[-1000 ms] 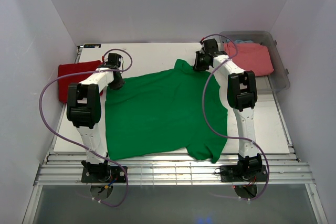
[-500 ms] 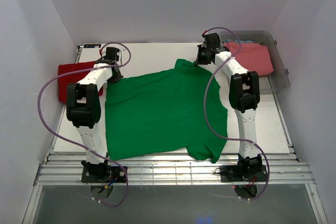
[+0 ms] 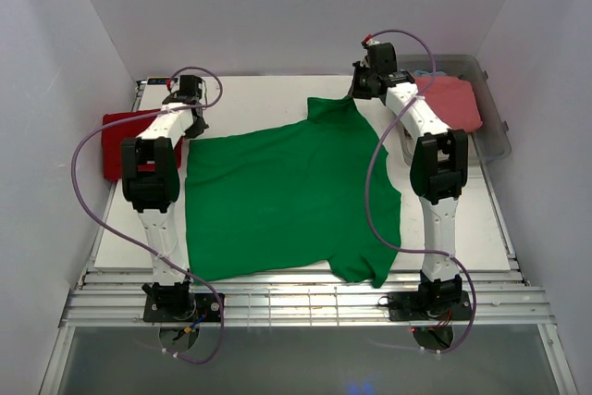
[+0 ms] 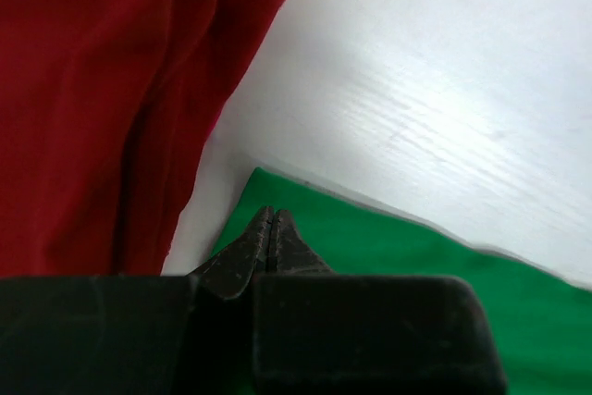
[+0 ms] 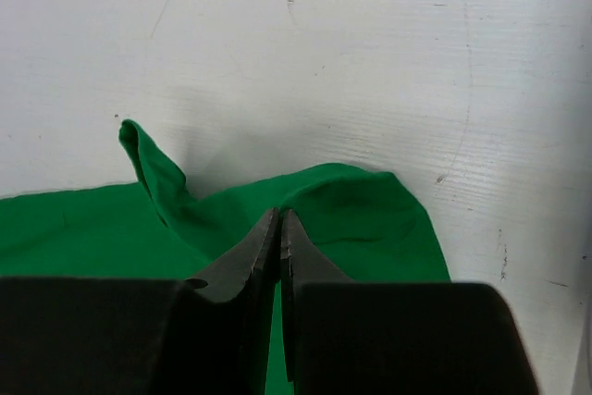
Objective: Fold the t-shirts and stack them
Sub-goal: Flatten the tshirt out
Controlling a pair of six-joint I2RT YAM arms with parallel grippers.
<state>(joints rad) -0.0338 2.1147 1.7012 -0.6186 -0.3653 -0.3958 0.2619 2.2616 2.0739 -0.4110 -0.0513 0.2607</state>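
Cloth of the red t-shirt [image 3: 116,147] lies folded at the far left of the bench [image 3: 268,90], and the left forearm crosses above it, as it did a second ago. Just right of that red edge the left hand [image 4: 273,219] is shut and empty just above the far left corner of the green t-shirt [image 3: 287,201], its tips pressed together; it has moved toward the far side of the bench since the earlier frames. The green t-shirt lies spread flat across the middle of the bench, its near hem close to the arm bases, and its far edge runs between the two arms, stepping up at a raised fold near the right hand. On the right, its far shoulder rises to a peak that now sits further back than before. There the right hand [image 5: 279,215] grips it, fingers closed on a bunched fold, and that arm too reaches further out than it did a second ago. Beyond the right arm, the pink t-shirt [image 3: 453,99] rests in the clear bin [image 3: 495,127] at the bench's far right corner, unchanged.
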